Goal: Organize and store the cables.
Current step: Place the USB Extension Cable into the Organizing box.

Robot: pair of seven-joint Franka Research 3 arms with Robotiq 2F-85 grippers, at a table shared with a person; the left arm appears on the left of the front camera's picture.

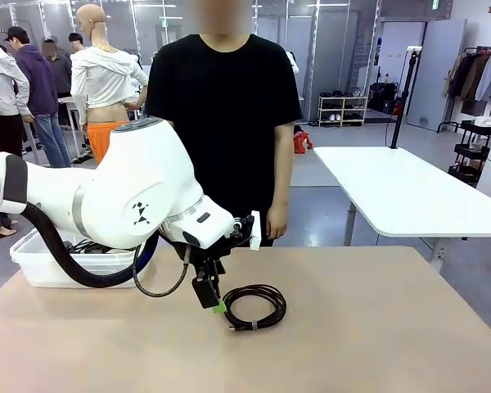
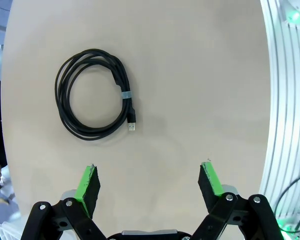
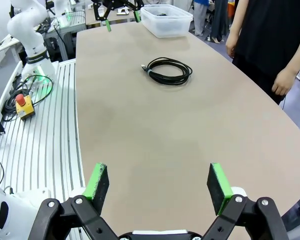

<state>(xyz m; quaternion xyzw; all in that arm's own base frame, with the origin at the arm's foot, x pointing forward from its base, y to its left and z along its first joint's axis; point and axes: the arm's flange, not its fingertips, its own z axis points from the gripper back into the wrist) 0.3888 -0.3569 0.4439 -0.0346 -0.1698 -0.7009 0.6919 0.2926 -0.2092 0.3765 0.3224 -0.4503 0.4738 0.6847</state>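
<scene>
Lying flat on the desk [image 1: 376,327], one coiled black cable [image 1: 254,306] sits just beside the left gripper [image 1: 215,304], w/ its USB plug end pointing toward the robot's side. Left gripper fingers [image 2: 88,184] spread wide, holding nothing, above bare desk near the coil. Right gripper [image 3: 157,184] fingers also spread, empty, well apart from the cable. Clear plastic bin [image 1: 45,260] sits beyond the cable at the desk's far left edge; person [image 1: 225,106] stands behind the cable, hands down.

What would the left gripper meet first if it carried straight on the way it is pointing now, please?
Most likely bare table. The left gripper points down with its jaws open, and the coiled cable lies off to one side of that line, so it would probably be missed.
</scene>
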